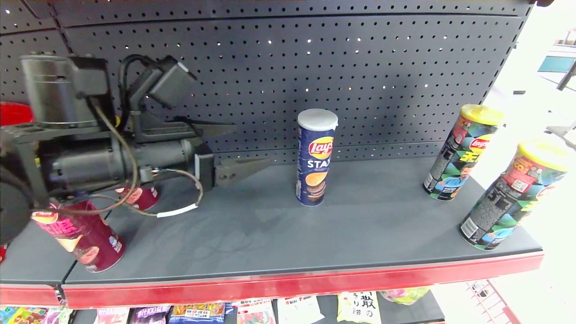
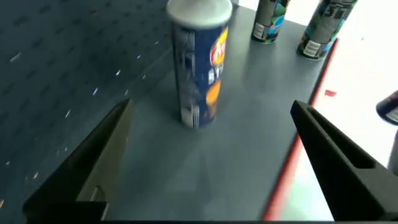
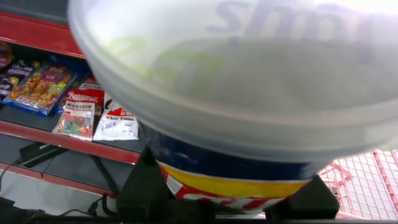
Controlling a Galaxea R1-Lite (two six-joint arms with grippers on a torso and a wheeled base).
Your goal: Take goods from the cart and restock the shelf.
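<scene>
centre can stands midway along the shelf, pegboard behind. back-right can and front-right can at the right end; front-left can and back-left can at the left end, under the left gripper, itself left of centre can. held can sits between right gripper fingers.

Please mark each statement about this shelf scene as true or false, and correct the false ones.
1. The blue can stands upright on the shelf. True.
2. The left gripper is shut around the blue can. False: it is open and apart from the can.
3. Two yellow-lidded cans stand at the shelf's right end. True.
4. The blue can has a yellow lid. False: its lid is white.
5. The right gripper holds a can with a clear lid. True.
</scene>
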